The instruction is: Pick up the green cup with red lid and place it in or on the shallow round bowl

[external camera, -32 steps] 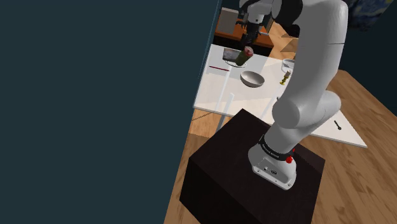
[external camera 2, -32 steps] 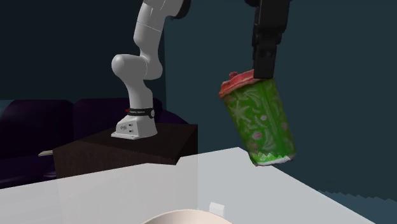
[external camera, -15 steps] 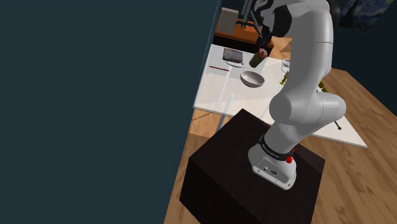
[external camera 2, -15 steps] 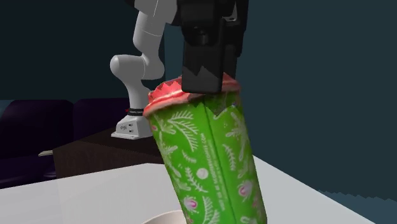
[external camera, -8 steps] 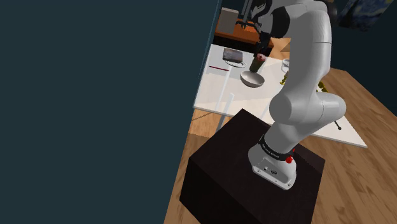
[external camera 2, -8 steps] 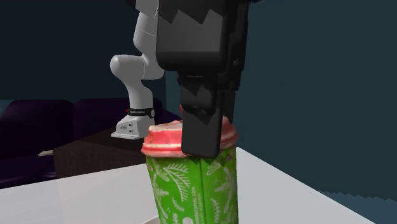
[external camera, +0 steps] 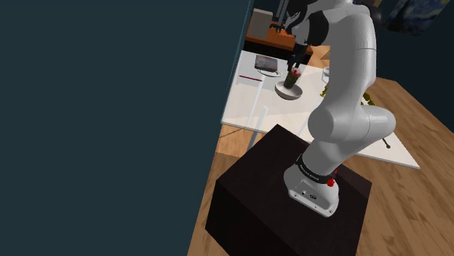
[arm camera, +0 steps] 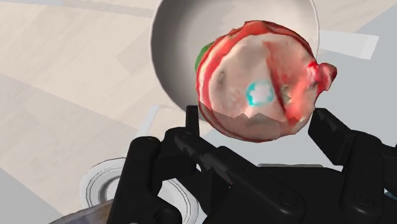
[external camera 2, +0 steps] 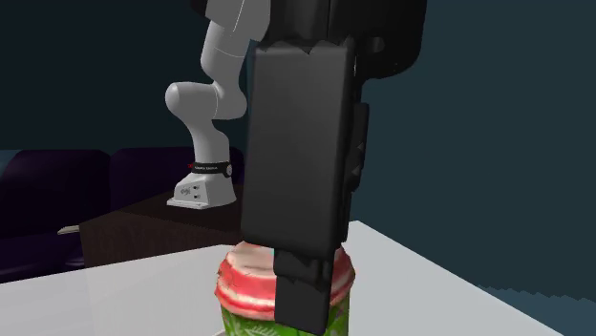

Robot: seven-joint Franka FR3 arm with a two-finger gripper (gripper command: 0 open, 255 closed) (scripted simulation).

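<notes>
Shoulder view, left to right: a white table (external camera: pixel 244 102) carries the shallow round bowl (external camera: pixel 282 92). The green cup with red lid (external camera: pixel 292 78) stands upright inside the bowl, and the gripper (external camera: pixel 297 67) pinches it at the lid. Further right, the white arm (external camera: pixel 349 87) rises from its dark stand (external camera: pixel 276 196).

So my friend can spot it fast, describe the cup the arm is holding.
Find the white table beyond the robot's dark stand, then the round pale bowl on it. The cup stands upright at that bowl, clasped by the black gripper; its green sides and red lid set it apart.
</notes>
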